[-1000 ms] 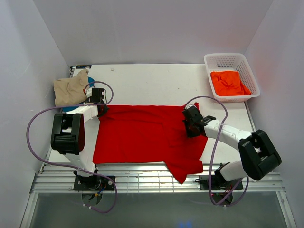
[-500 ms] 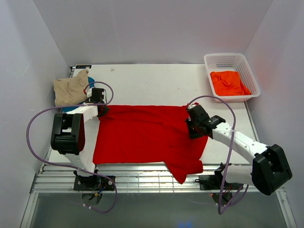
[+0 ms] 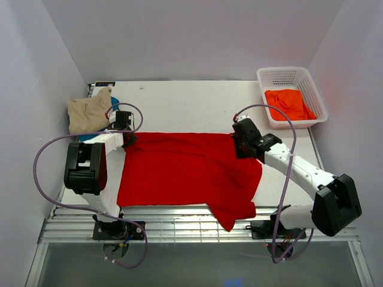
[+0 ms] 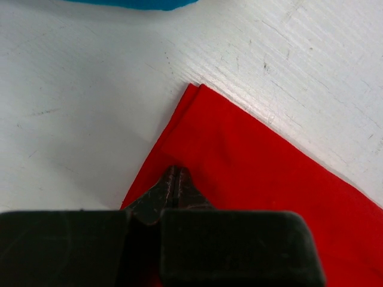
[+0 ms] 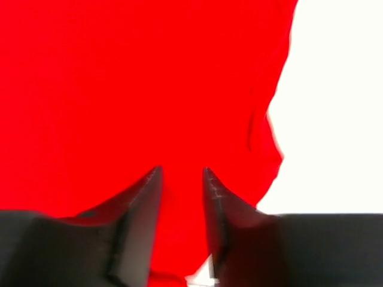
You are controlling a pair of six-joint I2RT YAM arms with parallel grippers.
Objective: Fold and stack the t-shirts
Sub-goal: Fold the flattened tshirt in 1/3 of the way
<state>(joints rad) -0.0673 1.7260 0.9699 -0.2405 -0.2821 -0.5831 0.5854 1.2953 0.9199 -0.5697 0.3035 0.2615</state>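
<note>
White table (image 3: 191, 101), red t-shirt (image 3: 179, 170), left tool (image 4: 178, 174) pinching

The top view looks down from above and behind the arms over the whole tabletop (image 3: 197, 101). Each wrist view looks closely past the left end effector (image 4: 176, 177) or right end effector (image 5: 181, 178) at the red t-shirt (image 3: 179, 170), shared by all three.

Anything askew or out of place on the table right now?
One thing: the bright red cloth t-shirt lies spread flat, but its near-right flap droops past the white table's front edge onto the metal rails. Nothing else stands out.
</note>
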